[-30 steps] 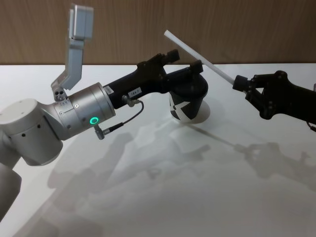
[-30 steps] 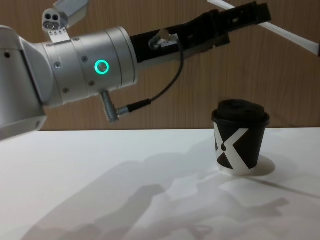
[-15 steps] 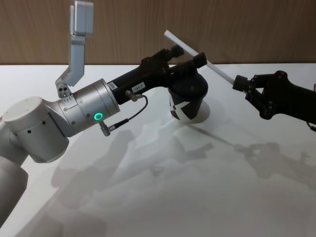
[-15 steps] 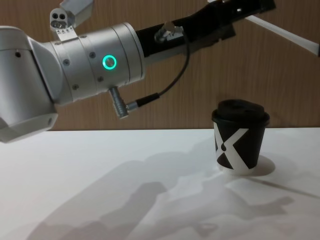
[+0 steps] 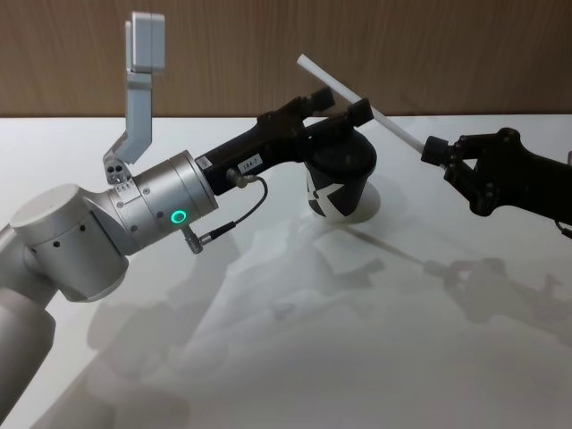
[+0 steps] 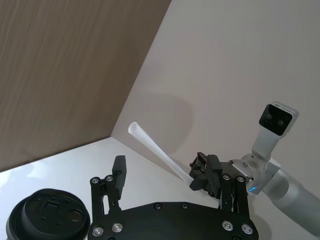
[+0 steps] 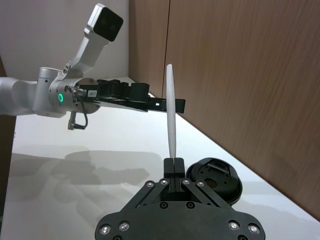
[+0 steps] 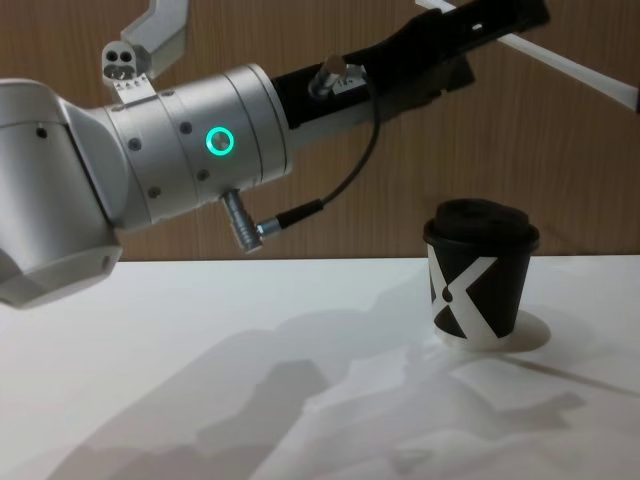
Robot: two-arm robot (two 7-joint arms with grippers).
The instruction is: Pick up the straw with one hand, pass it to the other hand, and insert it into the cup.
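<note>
The straw (image 5: 389, 125) hung tilted above the cup (image 8: 478, 288).
My right end effector (image 5: 431, 152) clamped its low end; my left end effector (image 5: 337, 100), fingers apart, straddled it.

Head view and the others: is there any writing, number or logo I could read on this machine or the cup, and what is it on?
White sticker on the left gripper: a few dark characters, too small to read.
The cup: a bold white X-like mark, no words.
No other writing can be made out.
</note>
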